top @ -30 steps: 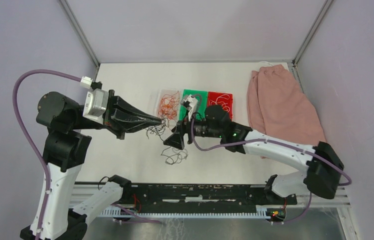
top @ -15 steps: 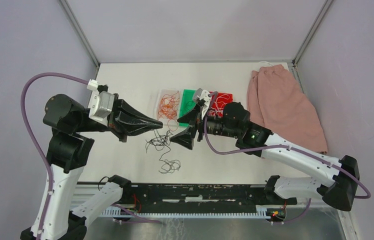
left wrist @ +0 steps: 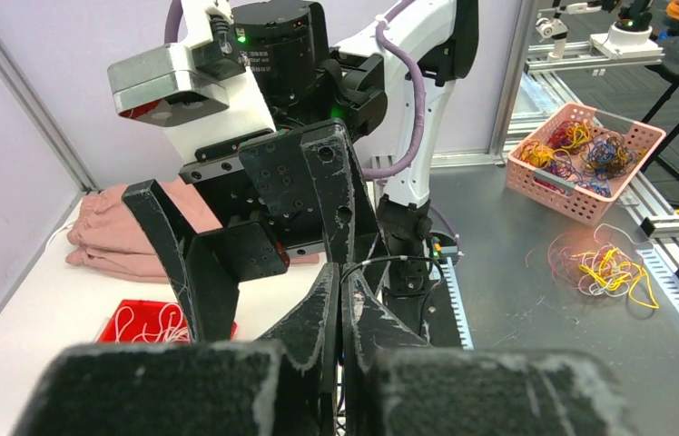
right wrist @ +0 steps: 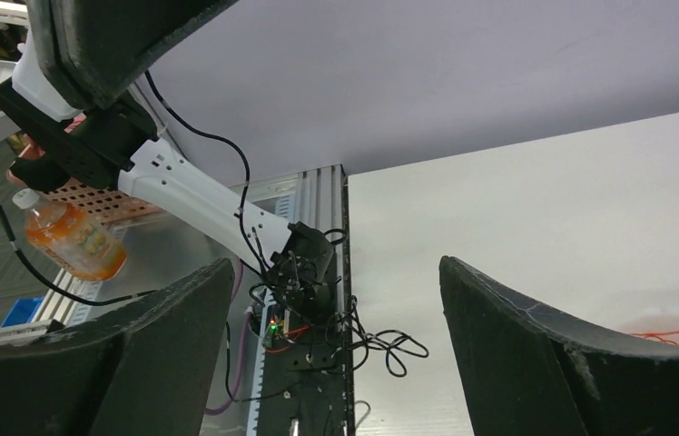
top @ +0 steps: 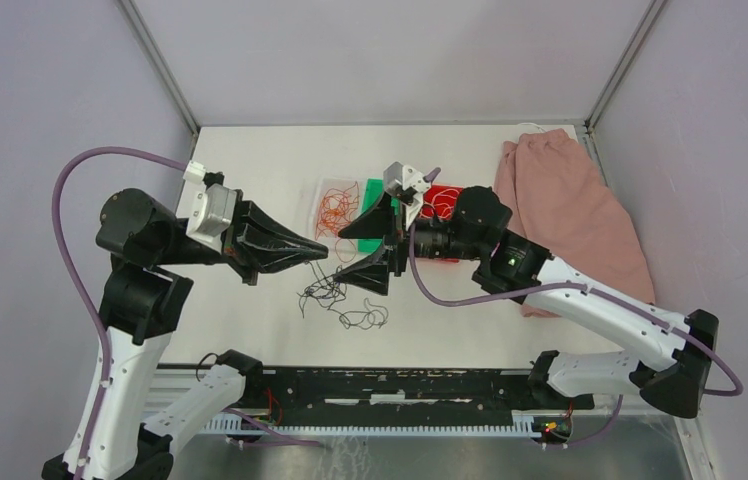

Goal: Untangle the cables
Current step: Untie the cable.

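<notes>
The loose cables (top: 335, 297) are a small clump of thin black curly wires, hanging from my left gripper down to the table. My left gripper (top: 322, 247) is shut on one black wire (left wrist: 381, 262), which arcs out from between its tips (left wrist: 342, 283). My right gripper (top: 342, 258) is wide open and empty. It faces the left gripper's tip, with one finger (top: 368, 213) above and one (top: 368, 276) below. In the right wrist view (right wrist: 336, 265) the black clump (right wrist: 381, 345) lies between and beyond its fingers.
Three small trays stand behind the grippers: a clear one with orange wires (top: 334, 205), a green one (top: 378, 192) and a red one with white wires (top: 443, 200). A folded pink cloth (top: 560, 210) lies at the right. The arms' base rail (top: 380, 385) runs along the near edge.
My right gripper has risen and stays wide open. The black clump has shifted a little to the right on the table. My left gripper stays shut on its wire.
</notes>
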You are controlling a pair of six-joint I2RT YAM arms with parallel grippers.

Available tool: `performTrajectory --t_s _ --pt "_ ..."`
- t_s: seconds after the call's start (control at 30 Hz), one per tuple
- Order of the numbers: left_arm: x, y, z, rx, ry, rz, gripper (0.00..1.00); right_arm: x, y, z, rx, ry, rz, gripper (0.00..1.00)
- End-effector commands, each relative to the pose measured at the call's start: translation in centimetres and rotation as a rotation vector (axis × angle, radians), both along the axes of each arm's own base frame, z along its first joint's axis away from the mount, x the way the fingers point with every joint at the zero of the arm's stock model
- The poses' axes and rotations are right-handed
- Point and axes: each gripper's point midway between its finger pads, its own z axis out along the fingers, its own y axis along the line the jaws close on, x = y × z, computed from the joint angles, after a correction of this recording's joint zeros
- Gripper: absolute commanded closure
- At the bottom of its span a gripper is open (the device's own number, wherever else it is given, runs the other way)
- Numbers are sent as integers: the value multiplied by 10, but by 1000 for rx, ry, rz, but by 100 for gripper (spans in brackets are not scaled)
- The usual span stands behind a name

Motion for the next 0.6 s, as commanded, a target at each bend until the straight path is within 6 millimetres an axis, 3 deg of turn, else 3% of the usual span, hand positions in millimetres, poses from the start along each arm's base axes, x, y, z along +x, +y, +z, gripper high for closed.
performTrajectory --t_s 0.0,0.3,0.57 --pt "3 1 1 -5 -61 16 97 -13 5 30 68 -60 89 10" --pt "3 0 -2 -1 -56 12 97 -20 23 53 146 -58 176 10" --pt "2 0 -3 2 -52 3 97 -20 40 52 175 -22 204 14"
